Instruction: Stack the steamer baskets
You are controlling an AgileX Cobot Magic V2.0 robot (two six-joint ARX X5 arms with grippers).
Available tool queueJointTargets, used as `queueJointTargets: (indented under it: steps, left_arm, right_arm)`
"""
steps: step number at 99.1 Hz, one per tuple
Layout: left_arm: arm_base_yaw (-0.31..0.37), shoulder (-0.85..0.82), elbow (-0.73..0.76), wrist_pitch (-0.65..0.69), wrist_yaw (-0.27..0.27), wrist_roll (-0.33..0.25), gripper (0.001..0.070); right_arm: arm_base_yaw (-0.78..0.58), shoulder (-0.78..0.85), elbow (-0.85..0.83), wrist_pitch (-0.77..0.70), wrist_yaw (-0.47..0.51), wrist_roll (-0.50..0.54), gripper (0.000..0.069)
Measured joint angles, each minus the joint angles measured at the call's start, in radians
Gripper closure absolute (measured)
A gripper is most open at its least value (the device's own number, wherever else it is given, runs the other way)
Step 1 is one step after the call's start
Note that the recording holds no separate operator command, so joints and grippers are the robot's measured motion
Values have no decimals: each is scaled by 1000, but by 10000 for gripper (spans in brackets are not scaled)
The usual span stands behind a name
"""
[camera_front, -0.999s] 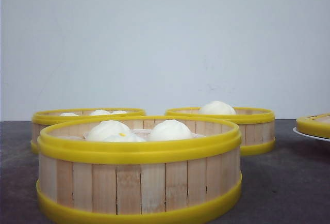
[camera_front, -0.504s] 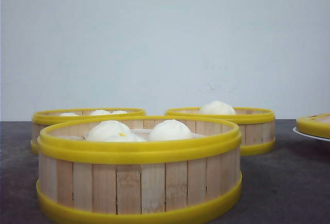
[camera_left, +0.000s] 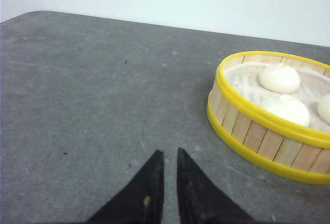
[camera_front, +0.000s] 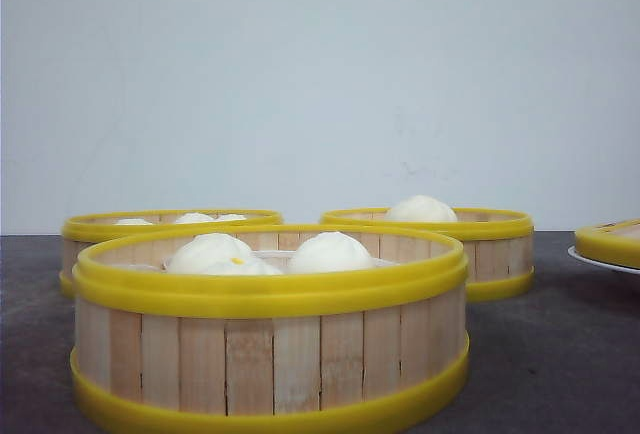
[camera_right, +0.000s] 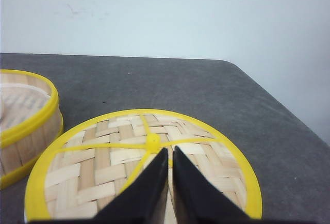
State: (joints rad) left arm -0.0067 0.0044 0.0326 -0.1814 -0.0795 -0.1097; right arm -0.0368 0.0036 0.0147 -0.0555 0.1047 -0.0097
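A pale wall backs the grey desk (camera_front: 560, 354), where three steamer baskets (camera_front: 270, 329) stand apart holding buns (camera_front: 330, 251), one nearest us and two behind. We judge them light and stiff with slick rims, best pinched across the wall. The left tool (camera_left: 168, 158) and right tool (camera_right: 169, 154) are both clenched and empty, the right above a woven lid (camera_right: 206, 157).
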Motion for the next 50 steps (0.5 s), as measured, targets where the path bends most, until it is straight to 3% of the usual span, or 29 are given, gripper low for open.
queueJointTargets:
  steps: [34, 50]
  left_arm:
    - [0, 0, 0, 0, 0, -1, 691]
    - [0, 0, 0, 0, 3, -69, 691]
  right_arm:
    - [0, 0, 0, 0, -1, 19, 681]
    - [0, 0, 0, 0, -1, 88, 681]
